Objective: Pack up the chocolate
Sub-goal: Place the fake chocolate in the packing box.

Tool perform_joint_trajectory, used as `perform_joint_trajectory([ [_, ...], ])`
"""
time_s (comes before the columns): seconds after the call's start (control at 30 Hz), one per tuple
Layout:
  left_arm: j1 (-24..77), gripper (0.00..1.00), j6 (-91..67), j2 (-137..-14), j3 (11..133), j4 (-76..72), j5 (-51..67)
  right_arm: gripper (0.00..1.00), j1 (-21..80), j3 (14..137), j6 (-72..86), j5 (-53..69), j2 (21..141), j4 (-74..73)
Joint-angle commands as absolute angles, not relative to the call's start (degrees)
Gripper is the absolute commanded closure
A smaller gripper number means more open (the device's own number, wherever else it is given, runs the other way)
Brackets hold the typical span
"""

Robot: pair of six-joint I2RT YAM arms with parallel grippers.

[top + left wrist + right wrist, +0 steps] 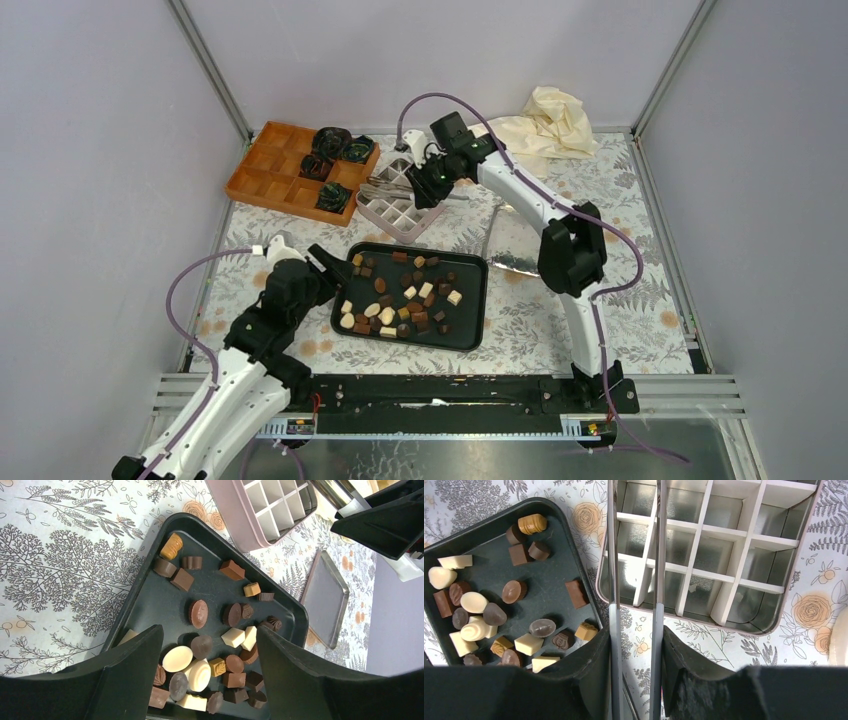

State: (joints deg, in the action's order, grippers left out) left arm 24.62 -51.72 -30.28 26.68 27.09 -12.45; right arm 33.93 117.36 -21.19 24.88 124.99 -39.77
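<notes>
Several pieces of chocolate, dark, light brown and cream-white, lie loose in a black tray. My left gripper hovers open over the tray's left end; in its wrist view the chocolate shows between its spread fingers and nothing is held. My right gripper is shut on metal tongs at a pink box of white dividers. In the right wrist view the two tong arms reach out over the box, whose compartments show no chocolate.
An orange divided tray at the back left holds crumpled black-green paper cups. A cream cloth lies at the back right. A silver lid rests right of the box, between it and the right arm.
</notes>
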Motion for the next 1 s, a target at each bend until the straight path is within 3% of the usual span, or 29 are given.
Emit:
perform_joint_trajectory([
  [0.0, 24.25, 0.24, -51.59, -31.22, 27.73, 27.16, -14.05, 0.93, 34.63, 121.44, -21.71, 25.03, 126.37, -37.90],
  [0.43, 24.24, 0.24, -51.85, -31.58, 27.95, 27.07, -13.23, 0.86, 35.53, 123.20, -21.63, 22.85, 129.13, -36.79],
  [0.83, 24.26, 0.24, -52.46, -31.69, 27.38, 26.11, -12.22, 0.64, 35.80, 123.14, -21.97, 21.92, 129.90, -36.30],
  [0.97, 24.26, 0.24, -52.36, -31.90, 27.49, 25.68, -12.00, 0.62, 36.02, 123.23, -22.06, 21.82, 129.86, -36.30],
])
